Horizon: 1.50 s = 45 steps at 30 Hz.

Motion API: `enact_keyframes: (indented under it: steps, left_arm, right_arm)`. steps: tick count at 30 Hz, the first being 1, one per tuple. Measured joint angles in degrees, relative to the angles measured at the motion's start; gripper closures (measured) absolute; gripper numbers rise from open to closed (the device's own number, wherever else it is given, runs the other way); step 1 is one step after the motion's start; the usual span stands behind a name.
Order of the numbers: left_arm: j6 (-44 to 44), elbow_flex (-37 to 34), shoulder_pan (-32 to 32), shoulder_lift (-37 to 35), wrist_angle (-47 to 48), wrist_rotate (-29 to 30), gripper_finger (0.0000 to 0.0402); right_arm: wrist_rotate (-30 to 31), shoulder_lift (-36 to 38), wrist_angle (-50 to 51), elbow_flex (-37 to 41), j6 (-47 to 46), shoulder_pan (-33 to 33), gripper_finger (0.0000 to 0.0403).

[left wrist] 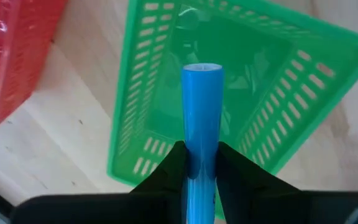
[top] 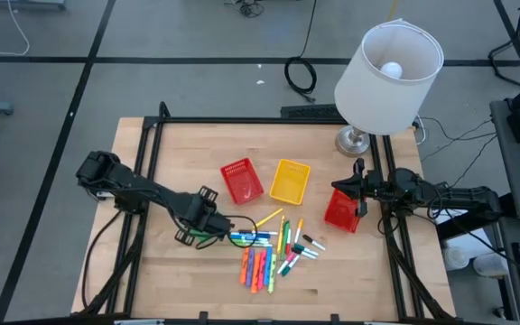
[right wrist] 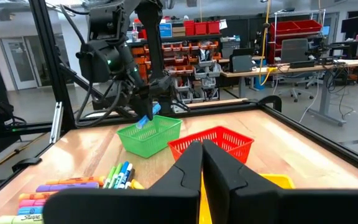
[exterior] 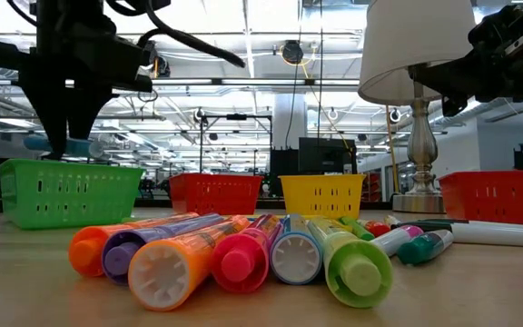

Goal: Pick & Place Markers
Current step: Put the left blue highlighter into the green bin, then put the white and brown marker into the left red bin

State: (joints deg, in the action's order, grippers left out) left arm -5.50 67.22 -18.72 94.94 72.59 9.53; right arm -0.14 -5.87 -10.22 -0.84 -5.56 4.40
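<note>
**Blue marker held over green basket**

Blue marker [left wrist: 201, 118] is pinched between the fingers [left wrist: 166, 168] of my left gripper [top: 217, 226]. It is held roughly level over the green basket [left wrist: 241, 81], above the basket floor and not resting on it. The right wrist view shows the same: marker tip just over the basket rim.

Left to right on the bench [top: 152, 280]:
- my left gripper, clamped on the blue marker, green basket underneath it
- red basket [top: 241, 180], then yellow basket [top: 290, 180], side by side and near each other
- loose markers [top: 269, 253] lying flat in a cluster toward the bench's front edge, below those two baskets: orange, pink, blue, green, yellow, a couple white
- second red basket [top: 341, 209], tilted, touching or just beside my right gripper [top: 361, 194]
- right gripper fingers pressed together, nothing between them, parked at the right edge
- lamp [top: 385, 72] standing at the back right corner
</note>
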Motion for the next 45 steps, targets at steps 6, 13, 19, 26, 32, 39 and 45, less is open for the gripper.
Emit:
enact_keyframes:
  steps: [6,13,19,26,32,39,45]
  left_arm:
    - [-0.6,-0.1,0.0,0.0,-2.4,0.2,0.0297]
    - [2.1,-0.1,1.0,0.0,-4.1,0.9,0.0291]
    - [7.2,4.0,1.2,0.0,1.0,5.5,0.0296]
    - [14.4,16.3,-4.3,-9.8,6.6,20.6,0.0391]
    - [22.2,5.7,-5.6,-29.9,-12.9,22.7,0.0395]
    - [29.2,-20.5,-0.7,-47.1,-42.5,20.7,0.0398]
    - [19.2,-40.8,0.2,-50.7,-72.1,10.0,0.0399]
  right_arm:
    - [0.0,0.0,0.0,0.0,0.0,0.0,0.0403]
    - [0.0,0.0,0.0,0.0,0.0,0.0,0.0403]
    - [0.0,0.0,0.0,0.0,0.0,0.0,0.0403]
    - [-0.1,0.0,0.2,0.0,0.0,0.0,0.0403]
    - [-0.2,0.0,0.2,0.0,0.2,0.0,0.0403]
    - [-0.2,0.0,0.2,0.0,0.5,0.0,0.0403]
    - [-0.1,0.0,-0.5,0.0,5.5,0.0,0.0403]
